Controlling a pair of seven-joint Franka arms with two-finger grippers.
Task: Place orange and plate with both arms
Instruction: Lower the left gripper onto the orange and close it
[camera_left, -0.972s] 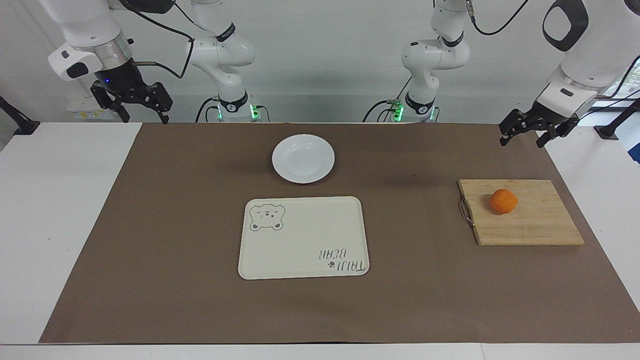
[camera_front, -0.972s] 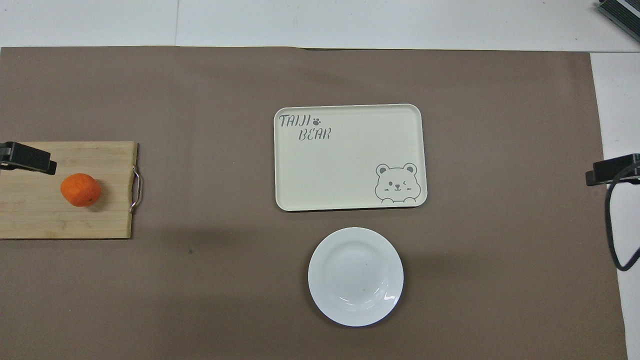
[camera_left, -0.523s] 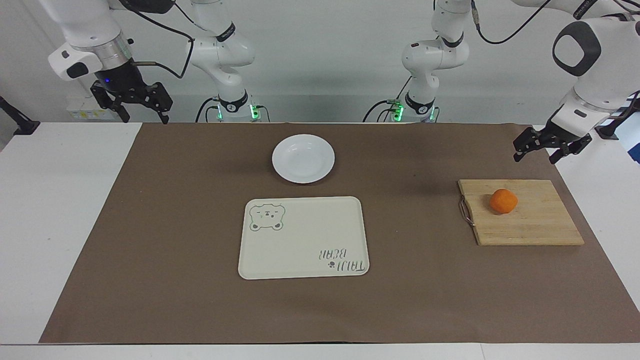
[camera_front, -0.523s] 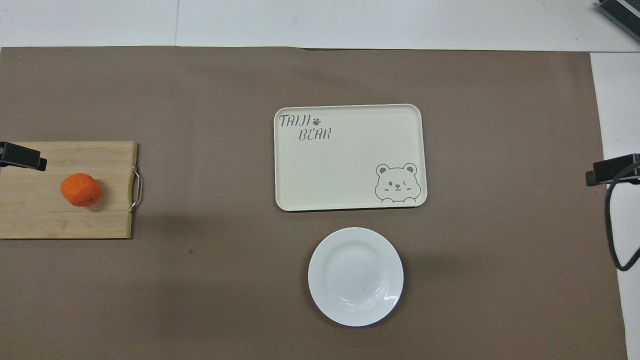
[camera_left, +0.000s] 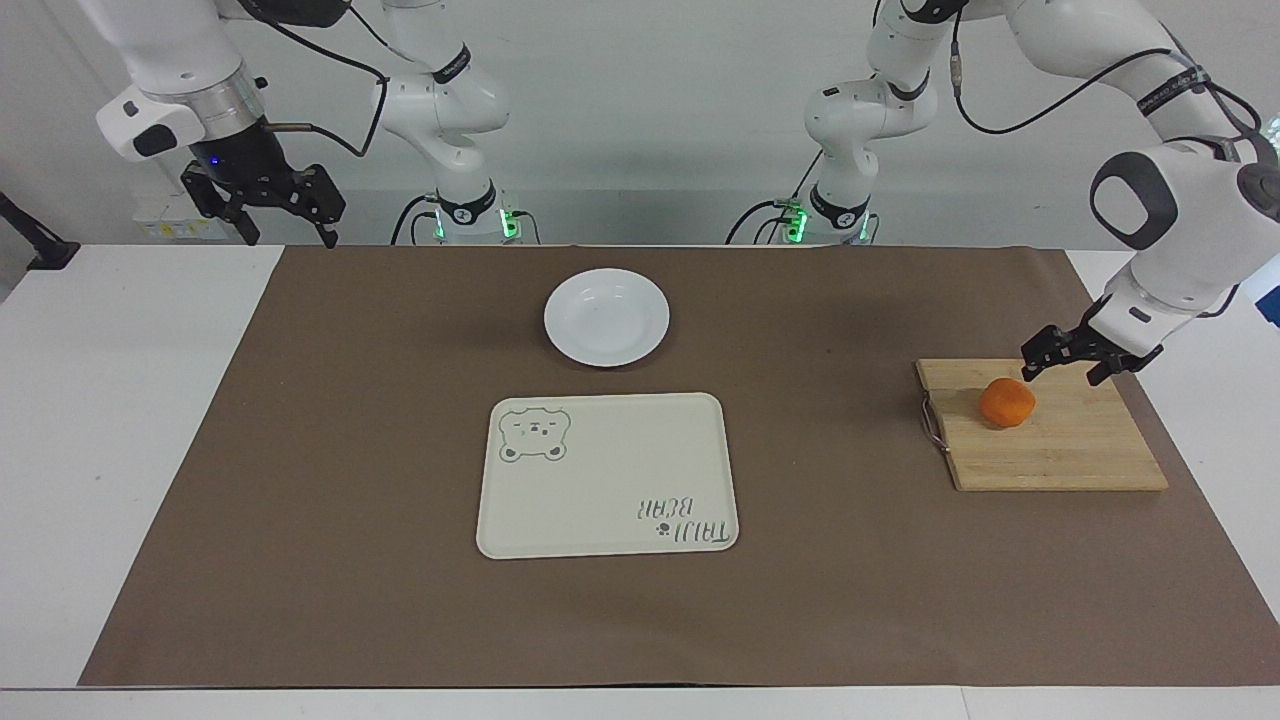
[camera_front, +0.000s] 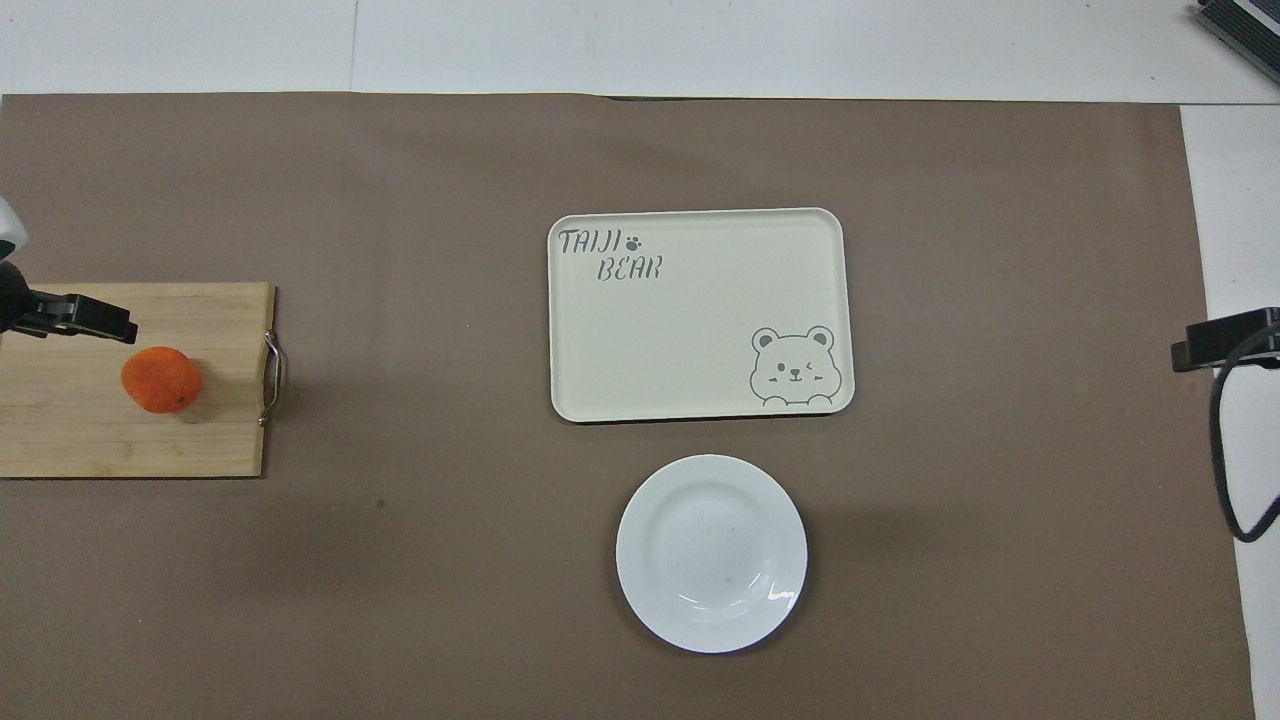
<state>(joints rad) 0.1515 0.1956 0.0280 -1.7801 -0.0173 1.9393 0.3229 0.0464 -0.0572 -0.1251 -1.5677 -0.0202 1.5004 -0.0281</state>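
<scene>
Only writing we can make out is on the cream tray (camera_front: 700, 315): "TAIJI BEAR" in grey letters with a tiny paw print after "TAIJI", printed in one corner, and a winking bear face drawn in the corner diagonal to it. In the facing view it reads upside down (camera_left: 608, 475). Can't read anything else.

From my console: a glossy round white plate (camera_front: 711, 553), a matt brown paper sheet (camera_front: 420, 560) at centre frame, and a pale rectangular wooden board (camera_front: 140, 440), metal-handled.
</scene>
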